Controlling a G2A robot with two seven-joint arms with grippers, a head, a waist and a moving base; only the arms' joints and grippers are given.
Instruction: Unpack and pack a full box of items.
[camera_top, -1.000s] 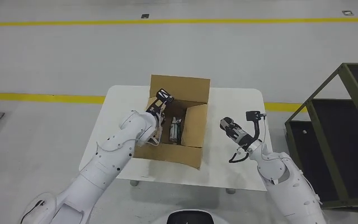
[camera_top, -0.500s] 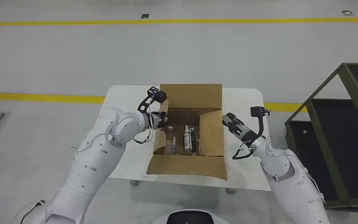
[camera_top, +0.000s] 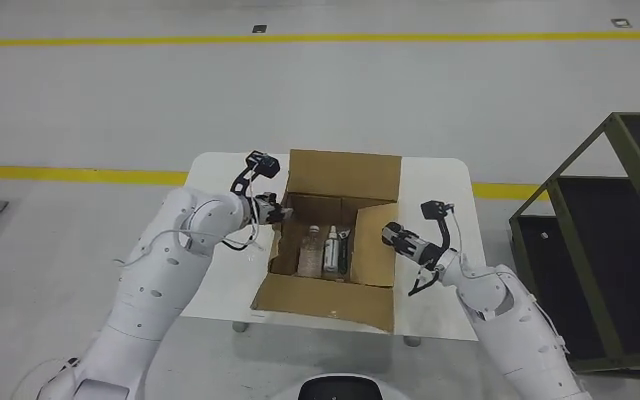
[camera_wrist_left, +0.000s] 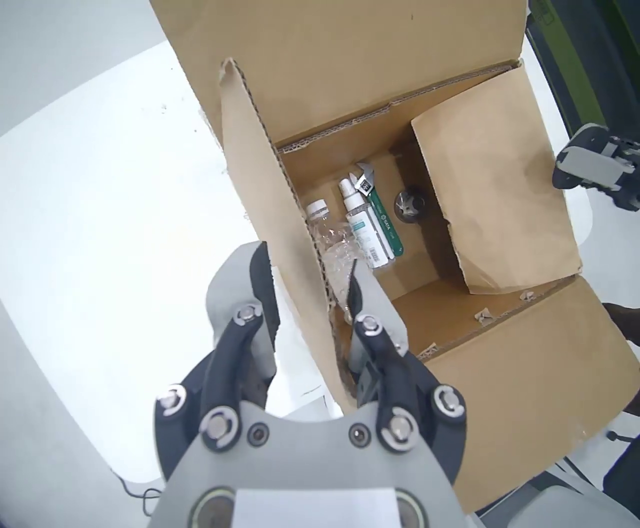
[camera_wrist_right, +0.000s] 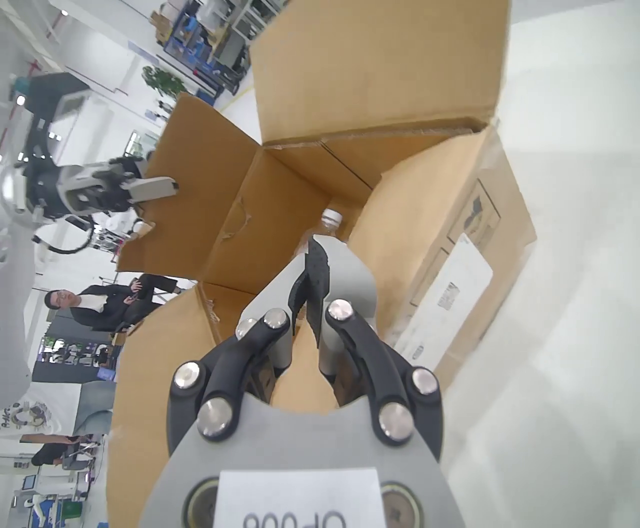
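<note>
Cardboard box (camera_top: 340, 172) — flap (camera_wrist_left: 255, 175) within left gripper (camera_wrist_left: 307, 260)

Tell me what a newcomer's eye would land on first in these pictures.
First, the open brown cardboard box in the middle of the white table, with a clear plastic bottle, a white spray bottle and a green-handled wrench lying on its floor. Then the grippers at its sides: the left gripper straddles the left side flap with open fingers, and the right gripper is shut and empty at the right side flap.
</note>
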